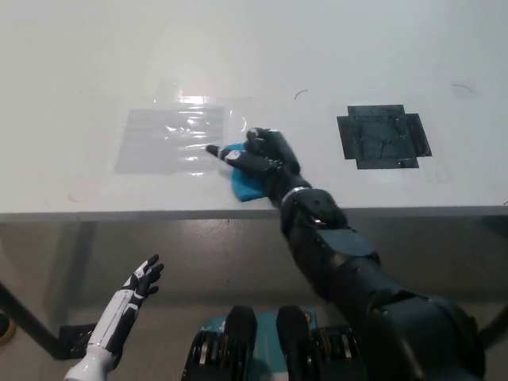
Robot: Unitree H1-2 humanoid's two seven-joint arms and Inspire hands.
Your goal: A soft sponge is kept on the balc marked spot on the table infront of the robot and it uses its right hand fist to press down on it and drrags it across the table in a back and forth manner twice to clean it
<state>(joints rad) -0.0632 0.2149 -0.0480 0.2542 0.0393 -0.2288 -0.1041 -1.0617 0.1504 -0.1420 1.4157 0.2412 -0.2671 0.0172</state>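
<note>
A blue sponge lies on the white table near its front edge, left of the black marked spot. My black right hand presses down on top of the sponge with its fingers curled, covering most of it. The black marked spot is bare. My white left hand hangs below the table edge at lower left, fingers spread, holding nothing.
A shiny taped clear patch lies on the table just left of the sponge. Small pen marks dot the tabletop. The table's front edge runs across the middle of the picture.
</note>
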